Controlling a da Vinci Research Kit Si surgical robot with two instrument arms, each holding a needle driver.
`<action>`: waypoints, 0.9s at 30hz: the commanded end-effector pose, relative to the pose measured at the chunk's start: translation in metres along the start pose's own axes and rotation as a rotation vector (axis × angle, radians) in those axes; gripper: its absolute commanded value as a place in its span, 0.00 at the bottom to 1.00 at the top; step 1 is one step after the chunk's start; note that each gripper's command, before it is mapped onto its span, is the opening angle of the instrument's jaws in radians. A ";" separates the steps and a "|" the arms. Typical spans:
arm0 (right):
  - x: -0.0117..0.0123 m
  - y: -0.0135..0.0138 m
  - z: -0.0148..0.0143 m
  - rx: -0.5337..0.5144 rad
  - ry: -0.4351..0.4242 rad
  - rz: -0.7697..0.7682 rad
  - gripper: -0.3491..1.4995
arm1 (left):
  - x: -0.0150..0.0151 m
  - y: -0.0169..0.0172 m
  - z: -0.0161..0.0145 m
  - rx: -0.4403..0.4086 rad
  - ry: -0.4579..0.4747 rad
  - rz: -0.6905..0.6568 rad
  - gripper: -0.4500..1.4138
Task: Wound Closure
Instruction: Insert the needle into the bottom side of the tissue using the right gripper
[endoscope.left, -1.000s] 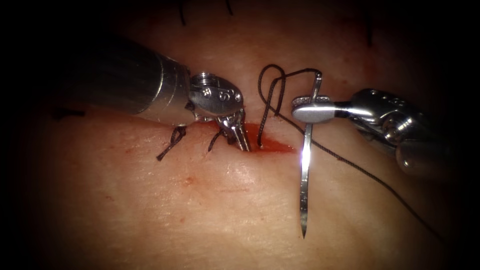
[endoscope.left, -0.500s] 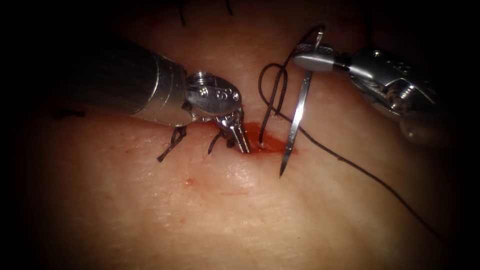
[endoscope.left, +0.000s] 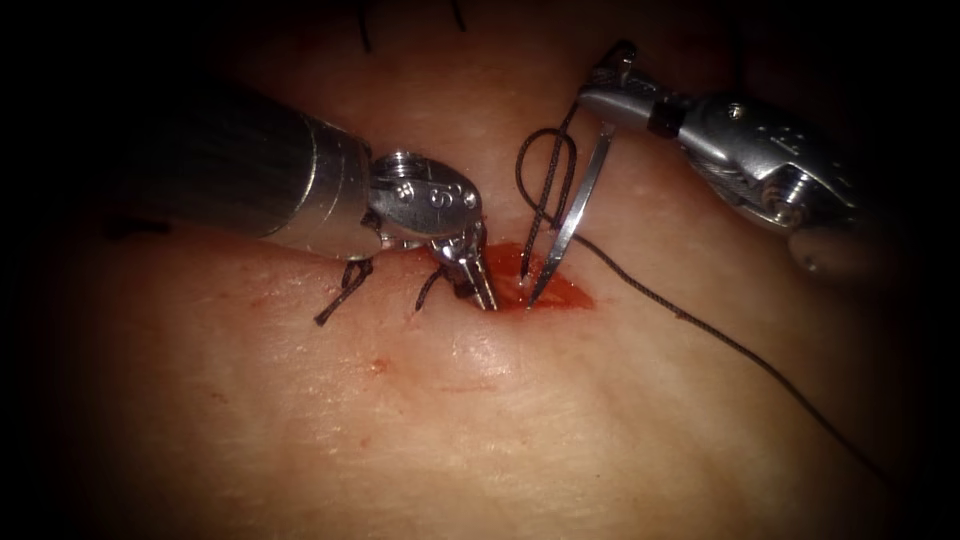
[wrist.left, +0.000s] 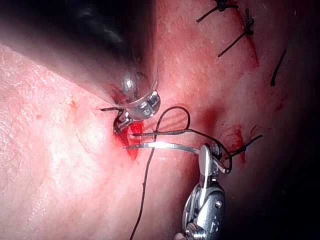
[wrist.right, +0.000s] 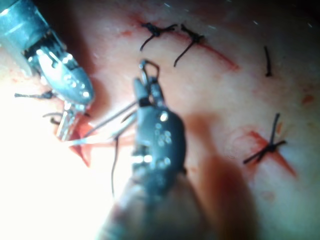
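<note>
On the tissue (endoscope.left: 480, 420), the cut (endoscope.left: 545, 288) is short and wet with red fluid. My left tool (endoscope.left: 484, 288) stands at the cut's left end, its jaws shut on the tissue edge there, as the left wrist view also shows (wrist.left: 123, 126). My right tool (endoscope.left: 605, 98) is above and right of the cut, shut on the needle (endoscope.left: 570, 205) near its thread end. The needle slants down-left and its tip touches the red fluid in the cut. Thread (endoscope.left: 545, 175) loops beside it and trails off to the lower right (endoscope.left: 750, 360). The needle (wrist.left: 160, 146) reaches the cut only with its tip.
Two tied stitches (endoscope.left: 345, 285) (endoscope.left: 432, 283) sit left of the cut, under the left tool's wrist. Short cut ends of thread (endoscope.left: 365, 30) lie at the far edge. Other finished stitches (wrist.right: 157, 30) (wrist.right: 267, 147) mark the tissue farther off.
The right tool rose and moved left, swinging the needle from upright on the cut's right to a slant with its tip at the cut. The left tool barely moved.
</note>
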 end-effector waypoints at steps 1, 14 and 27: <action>-0.0008 -0.0004 0.0011 -0.003 0.005 -0.015 0.00 | -0.0003 -0.0006 0.0008 0.001 0.004 0.001 0.14; -0.0014 -0.0016 0.0015 -0.023 0.002 -0.113 0.00 | -0.0005 -0.0007 0.0009 0.005 0.010 0.011 0.13; -0.0009 -0.0021 0.0010 -0.058 -0.013 -0.192 0.00 | -0.0006 -0.0007 0.0008 0.007 0.011 0.018 0.13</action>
